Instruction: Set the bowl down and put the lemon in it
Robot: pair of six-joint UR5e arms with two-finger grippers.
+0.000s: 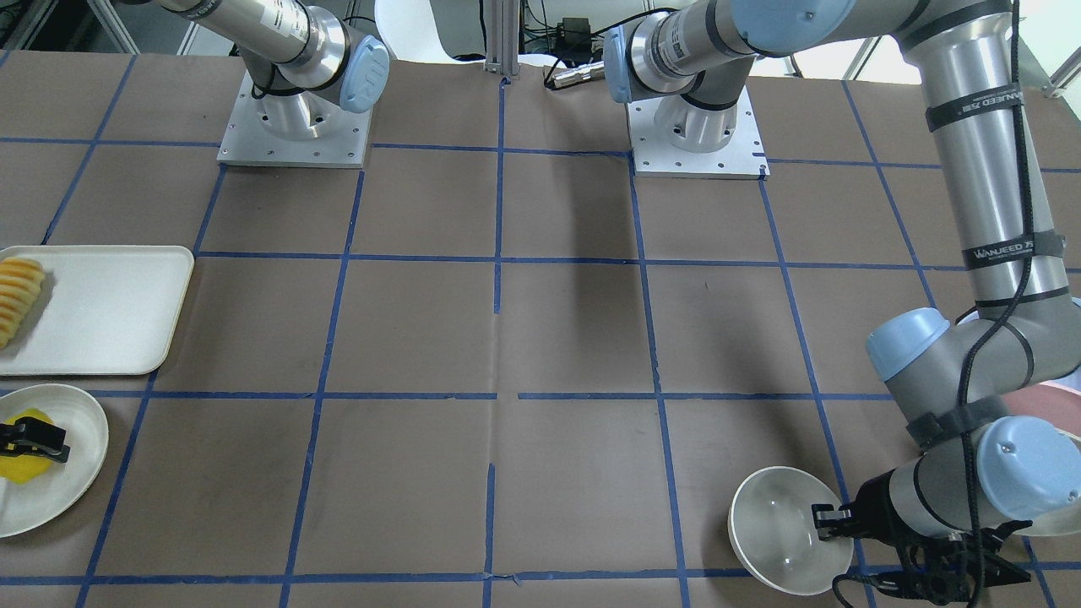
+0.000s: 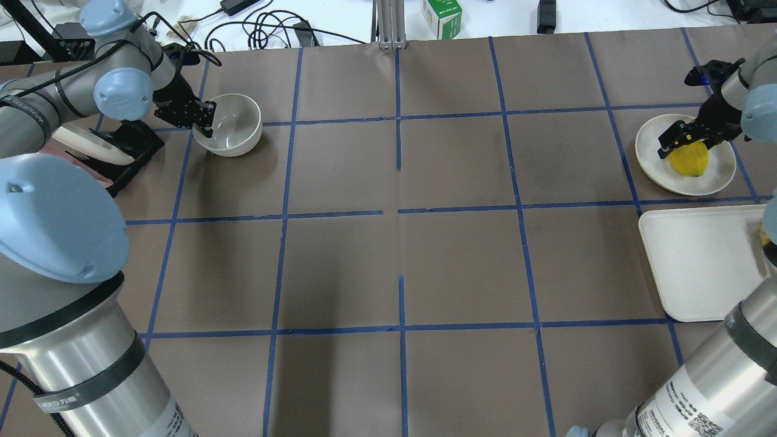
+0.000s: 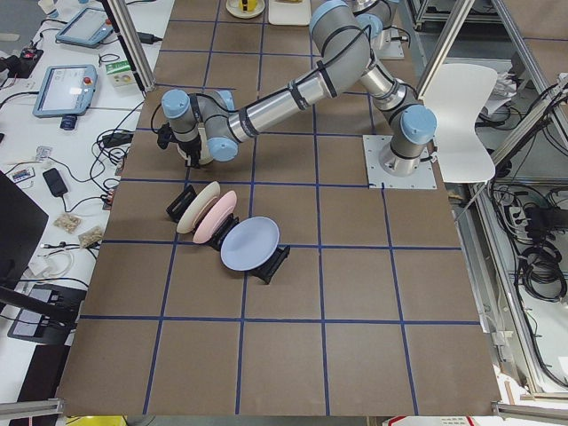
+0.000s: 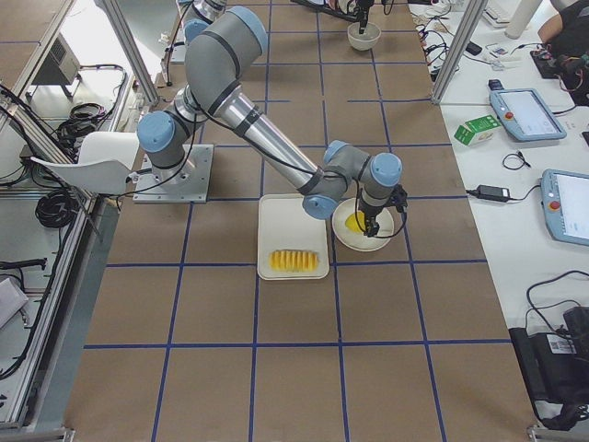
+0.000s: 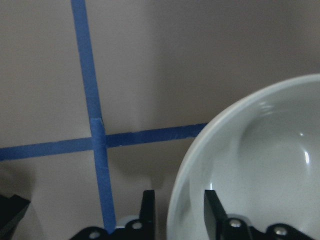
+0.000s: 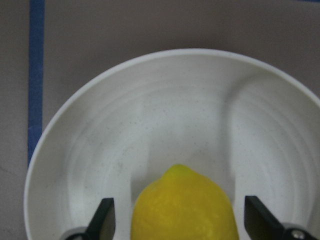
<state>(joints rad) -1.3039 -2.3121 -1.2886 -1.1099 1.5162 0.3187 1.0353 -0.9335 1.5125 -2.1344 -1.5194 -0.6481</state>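
The off-white bowl (image 2: pixel 234 127) stands at the far left of the table, near the plate rack; it also shows in the front view (image 1: pixel 785 532). My left gripper (image 2: pixel 203 124) is closing on its left rim. In the left wrist view one finger is outside the bowl (image 5: pixel 260 165) and one is inside. The yellow lemon (image 2: pixel 689 159) lies on a shallow cream plate (image 2: pixel 652 152) at the far right. My right gripper (image 2: pixel 683 142) is open and low over it. In the right wrist view a finger stands on each side of the lemon (image 6: pixel 182 215), with gaps.
A white tray (image 2: pixel 692 261) lies just nearer me than the plate, with a ridged yellow-brown bread roll on it. A black rack with pastel plates (image 3: pixel 226 235) stands beside the bowl. Cables and a green box (image 2: pixel 442 15) lie beyond the table's far edge.
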